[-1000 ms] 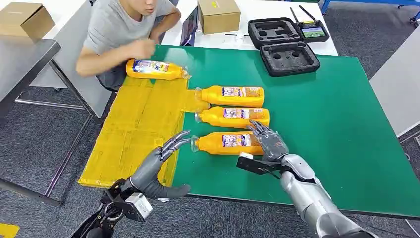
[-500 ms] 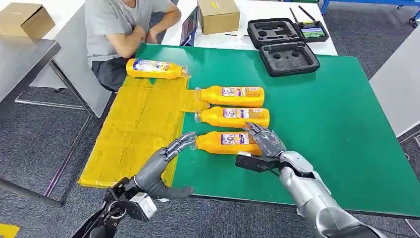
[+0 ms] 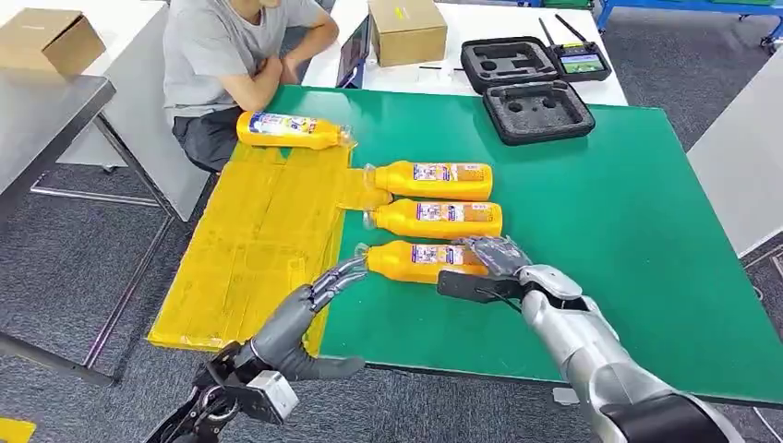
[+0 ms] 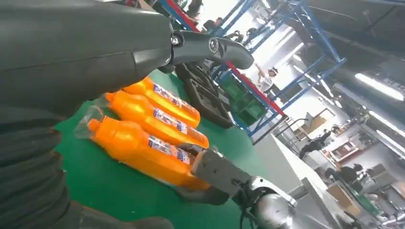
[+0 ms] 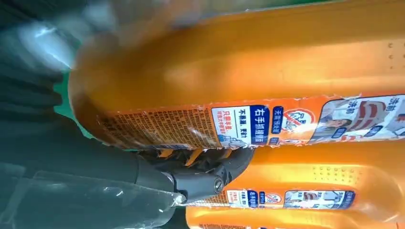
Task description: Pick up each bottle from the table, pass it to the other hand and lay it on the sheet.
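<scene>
Head view: the nearest bottle [image 3: 420,260] lies on its side on the green bench [image 3: 628,221], toward the near edge, its cap end pointing at the yellow sheet [image 3: 258,240]. The right robot hand [image 3: 494,263] grips this bottle at its base end, fingers wrapped over the body; the right wrist view shows a dark finger [image 5: 210,179] curled under the labelled body [image 5: 248,95]. The left robot hand [image 3: 305,318] is open and holds nothing, its fingertips [image 3: 346,270] just beside the bottle's cap end, over the sheet's near edge. Two more bottles, the middle [image 3: 434,219] and the far one [image 3: 432,178], lie parallel just beyond the gripped bottle, caps toward the sheet, the far one's neck resting on the sheet's edge. A fourth bottle [image 3: 291,129] lies along the sheet's far edge. Beyond it, at the bench's far left corner, a person [image 3: 235,55] sits with arms folded. Near the far edge sit two black foam cases [image 3: 540,109], a cardboard box [image 3: 406,29] and a tablet [image 3: 355,51].
</scene>
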You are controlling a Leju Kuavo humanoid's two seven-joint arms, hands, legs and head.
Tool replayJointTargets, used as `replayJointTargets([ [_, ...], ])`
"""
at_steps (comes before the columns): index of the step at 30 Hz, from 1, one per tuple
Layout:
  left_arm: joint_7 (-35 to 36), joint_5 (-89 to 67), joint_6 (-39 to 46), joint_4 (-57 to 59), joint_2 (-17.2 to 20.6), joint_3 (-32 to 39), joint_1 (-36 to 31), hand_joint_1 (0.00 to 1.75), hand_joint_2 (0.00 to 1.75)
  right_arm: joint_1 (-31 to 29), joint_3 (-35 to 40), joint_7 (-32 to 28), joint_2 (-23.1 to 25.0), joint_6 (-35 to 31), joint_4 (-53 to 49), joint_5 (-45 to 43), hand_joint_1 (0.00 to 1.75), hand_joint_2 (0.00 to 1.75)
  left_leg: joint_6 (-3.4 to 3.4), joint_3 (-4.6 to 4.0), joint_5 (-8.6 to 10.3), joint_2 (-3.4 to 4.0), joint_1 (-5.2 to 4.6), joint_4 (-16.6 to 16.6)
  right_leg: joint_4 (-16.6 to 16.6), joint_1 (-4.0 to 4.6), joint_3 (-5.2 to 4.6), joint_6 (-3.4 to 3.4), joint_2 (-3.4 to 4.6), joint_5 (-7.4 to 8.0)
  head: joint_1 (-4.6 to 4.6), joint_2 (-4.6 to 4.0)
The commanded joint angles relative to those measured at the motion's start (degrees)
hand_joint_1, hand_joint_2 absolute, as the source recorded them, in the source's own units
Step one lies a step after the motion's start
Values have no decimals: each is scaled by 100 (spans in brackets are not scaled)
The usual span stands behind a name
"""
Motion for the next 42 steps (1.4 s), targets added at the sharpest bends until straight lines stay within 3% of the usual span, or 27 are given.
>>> replayJointTargets([
  [1, 13, -203, -55, 45, -174, 247, 88, 0, 175, -38, 279, -89, 157, 118, 575, -31, 175, 175, 2, 16, -5, 1, 8, -4, -11, 11, 21, -12, -4, -2, 0, -2],
  [4, 13, -187, -55, 51, -184, 255, 91, 0, 175, -9, 55, -426, 212, 163, 533, -342, 175, 175, 2, 17, -4, -4, 6, -4, -10, 8, 23, -11, -9, -3, 0, 0],
  [6, 13, -188, 69, 70, -235, 283, 91, 0, 175, 87, -506, -1114, 263, 304, 441, -1078, 175, 175, 2, 17, -3, -5, 4, -6, -10, 7, 23, -10, -9, -3, 0, 0],
  [13, 13, 98, 392, -160, -501, 524, 145, 0, 175, 271, -1094, -1562, 314, -6, 213, -1829, 175, 175, 3, 3, -6, -4, 4, 1, -3, 7, 10, -9, -7, -5, 0, 0],
  [22, 13, 1041, 1315, -68, -508, 570, -172, 0, 175, 646, -1191, -1635, 286, -229, -191, -2584, 175, 175, 1, -22, 0, -10, 1, 0, -1, 3, -14, -7, -12, -3, 0, 0],
  [27, 13, 1260, 1357, -110, -553, 638, -191, 0, 175, 726, -1189, -1635, 287, -216, -350, -2762, 175, 175, 2, -19, -6, -4, 3, 4, 1, 6, -12, -10, -8, -6, -2, 0],
  [30, 13, 2671, 720, 460, -967, 1286, -265, 0, 175, 1341, -1061, -1635, 256, 416, -1683, -4796, 175, 175, 3, -19, -6, -6, 4, 3, -2, 7, -11, -9, -10, -6, 0, 0],
  [32, 13, 2775, 559, 1002, -1058, 1375, -445, 0, 175, 1528, -887, -1635, 246, 472, -2068, -5225, 175, 175, 3, -17, -3, -11, 1, -4, -5, 4, -8, -9, -15, -6, 0, 0],
  [42, 13, 2900, 448, 1236, -1100, 1389, -502, 0, 175, 1571, -844, -1635, 247, 492, -2198, -5329, 175, 175, 2, -23, -5, -5, 1, 1, -1, 4, -16, -10, -12, -6, 0, 0],
])
